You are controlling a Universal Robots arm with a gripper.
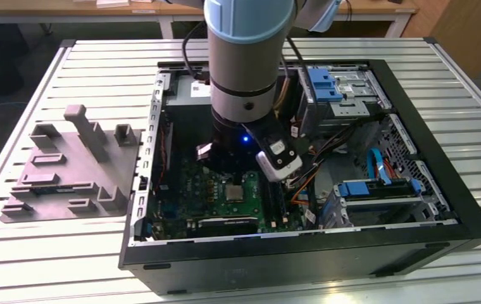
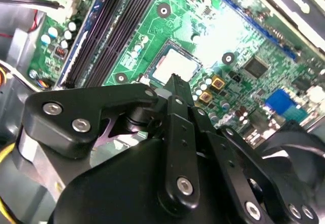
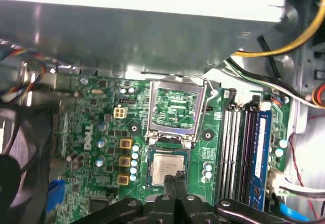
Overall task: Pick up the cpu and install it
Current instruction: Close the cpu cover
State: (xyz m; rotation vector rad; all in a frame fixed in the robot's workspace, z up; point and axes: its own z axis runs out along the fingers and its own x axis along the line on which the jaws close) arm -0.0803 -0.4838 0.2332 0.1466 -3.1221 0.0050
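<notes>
cpu flat in socket

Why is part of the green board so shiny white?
In the second wrist view, bright light glares off the green motherboard beside the cpu, washing it out; in the first wrist view the board is evenly lit, but the grey power-supply box is blown out white.
</notes>
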